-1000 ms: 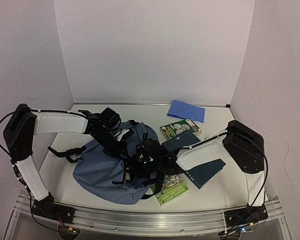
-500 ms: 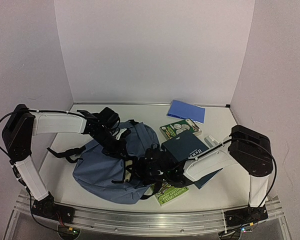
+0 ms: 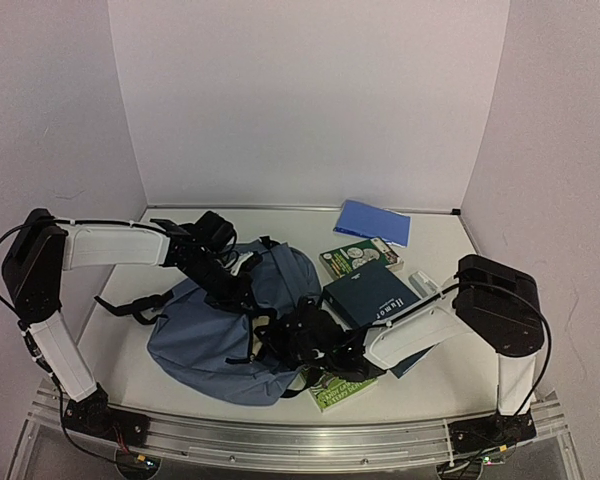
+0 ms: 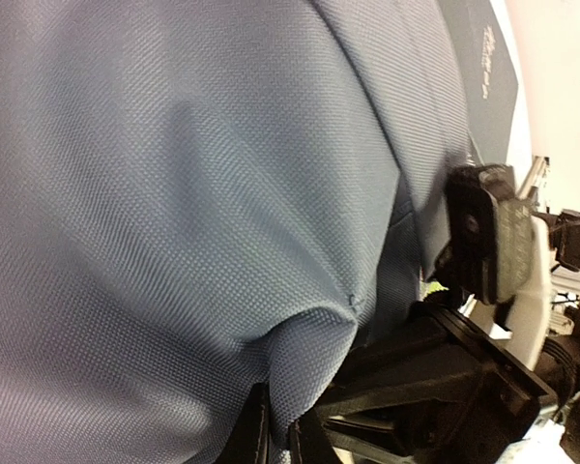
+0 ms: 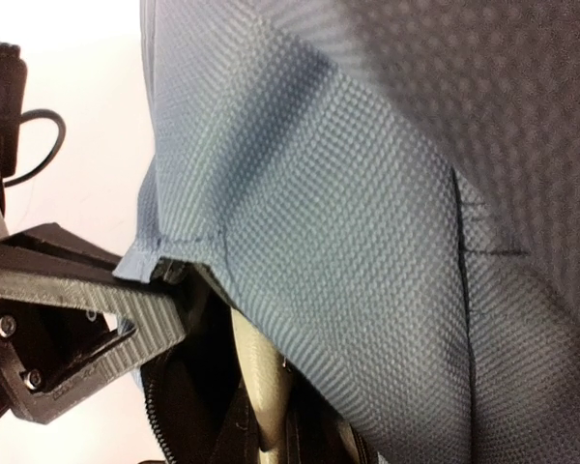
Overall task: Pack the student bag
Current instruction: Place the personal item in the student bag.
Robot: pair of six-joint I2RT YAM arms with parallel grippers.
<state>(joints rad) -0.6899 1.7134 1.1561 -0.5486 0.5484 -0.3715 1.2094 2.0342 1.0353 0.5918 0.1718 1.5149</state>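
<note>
Now: student bag (image 3: 195,340) lies slumped on desk (image 3: 280,225), centre-left, btwn both arms. L gripper (image 3: 243,293) jaws closed tight, pinching a fold of blue fabric on bag's top. R gripper (image 3: 283,335) jaws closed on cream item by black zipper, bag's near-right side. Dark teal book (image 3: 372,293) just beside bag, to its right; blue notebook (image 3: 373,222) at back.

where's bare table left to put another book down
Bare white table along the back wall, between the slate-blue fabric backpack and the flat blue notebook; also the front right corner. Crowded mid-right: the dark teal book and green books bunch beside the bag.
</note>
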